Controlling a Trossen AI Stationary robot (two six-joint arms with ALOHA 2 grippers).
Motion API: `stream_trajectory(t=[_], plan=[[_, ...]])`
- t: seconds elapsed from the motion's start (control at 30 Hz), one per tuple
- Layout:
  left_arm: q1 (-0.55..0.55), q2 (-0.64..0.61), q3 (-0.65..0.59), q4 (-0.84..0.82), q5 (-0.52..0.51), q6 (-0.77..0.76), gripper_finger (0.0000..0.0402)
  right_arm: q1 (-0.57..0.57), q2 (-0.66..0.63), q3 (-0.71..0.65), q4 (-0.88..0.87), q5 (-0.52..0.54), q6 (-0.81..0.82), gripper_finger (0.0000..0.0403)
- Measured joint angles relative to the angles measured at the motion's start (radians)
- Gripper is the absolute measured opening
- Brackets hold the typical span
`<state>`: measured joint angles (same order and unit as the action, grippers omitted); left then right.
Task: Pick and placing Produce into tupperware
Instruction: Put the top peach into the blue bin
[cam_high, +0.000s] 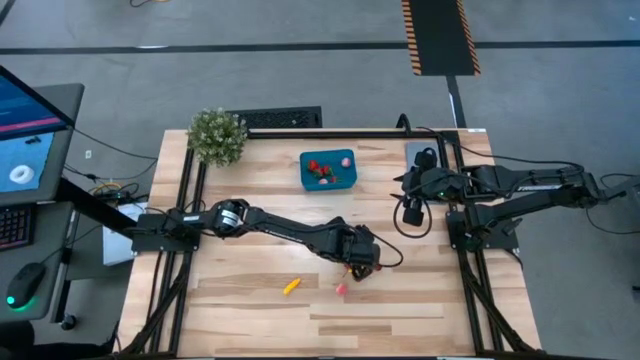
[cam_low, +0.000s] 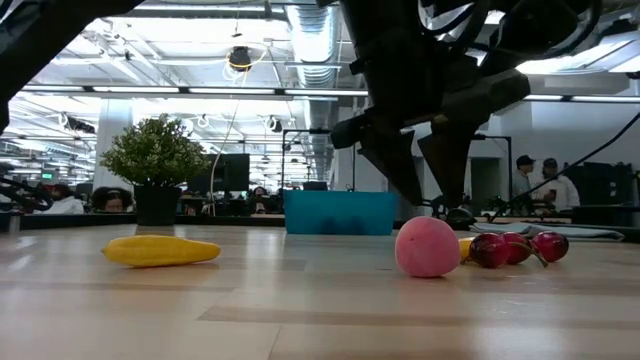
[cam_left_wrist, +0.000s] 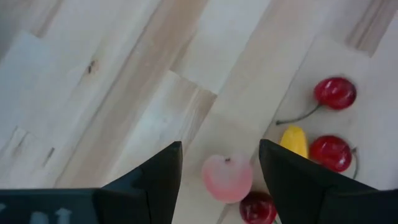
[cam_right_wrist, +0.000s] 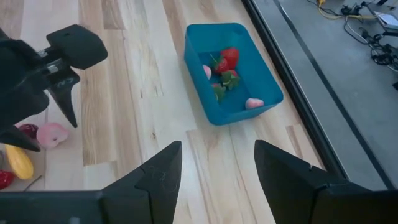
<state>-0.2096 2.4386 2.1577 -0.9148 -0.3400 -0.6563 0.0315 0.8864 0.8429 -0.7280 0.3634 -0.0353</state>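
Left wrist view | left gripper (cam_left_wrist: 221, 168) jaws apart, empty, over pink piece (cam_left_wrist: 227, 178)

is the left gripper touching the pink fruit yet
Apart. In the left wrist view the left gripper has its fingers open, and bare table shows between each finger and the pink fruit.
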Motion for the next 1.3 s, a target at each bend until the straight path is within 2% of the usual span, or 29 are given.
stream_trajectory(t=[0.3,0.5,0.63,1.3], plan=[[-0.002,0.001,-0.004,-0.011,-0.025,0.006,0.0209,0.0,0.0,0.0,0.002,0.0,0.0,0.0225],[-0.004,0.001,-0.004,-0.01,0.001,0.007,0.0239,0.0,0.0,0.0,0.002,0.0,0.0,0.0225],[-0.004,0.001,-0.004,-0.01,-0.016,-0.013,0.0252,0.0,0.0,0.0,0.002,0.0,0.0,0.0225],[-0.016,0.027,-0.002,-0.011,-0.024,-0.038,0.0254,0.0,0.0,0.0,0.002,0.0,0.0,0.0225]])
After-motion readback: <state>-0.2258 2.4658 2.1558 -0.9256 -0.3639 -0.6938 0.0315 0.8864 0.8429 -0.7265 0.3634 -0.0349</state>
